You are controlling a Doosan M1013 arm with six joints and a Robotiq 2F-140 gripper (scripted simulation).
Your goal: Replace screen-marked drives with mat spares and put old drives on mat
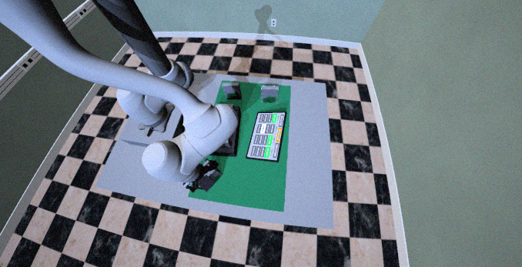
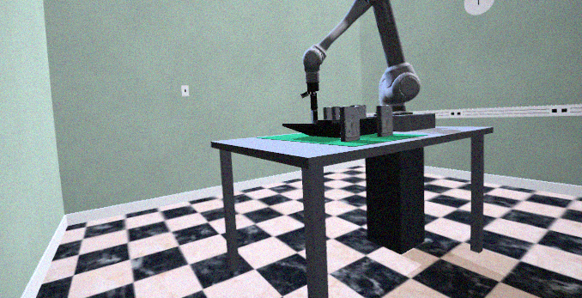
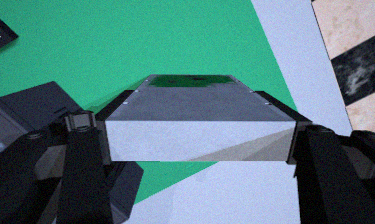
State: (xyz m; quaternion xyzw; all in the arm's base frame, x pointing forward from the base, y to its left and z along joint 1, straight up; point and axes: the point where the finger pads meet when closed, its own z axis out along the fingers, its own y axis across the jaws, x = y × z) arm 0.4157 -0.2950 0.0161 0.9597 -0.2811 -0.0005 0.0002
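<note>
The claw (image 3: 199, 145) stands fairly wide and is clamped across a grey drive (image 3: 199, 122), one finger (image 3: 81, 165) on its left narrow side and the other on its right. The drive hangs over the edge of the green mat (image 3: 114, 45), at about 7 o'clock from the screen (image 1: 266, 136) in the top view, beside the near end of the dark dock (image 1: 230, 148).

The drive looks like a rigid metal box: stiff, fairly dense, with smooth flat sides that could slide under a weak pinch. Its green circuit-board face (image 3: 194, 80) and connector end are probably the delicate parts, so holding it by the two narrow side walls, as here, seems the sound choice.

The wrist view alone shows the grip itself, with both fingers against the casing. It cannot show the screen's content; the top view does, with green marks on three rows, a white one on the second row and an orange sign beside it. The top view also shows two spare drives (image 1: 269, 93) at 12 o'clock on the mat, though the arm hides most of the dock. The exterior view shows the surface (image 2: 326, 152) side-on, with drives standing upright in the dock.
</note>
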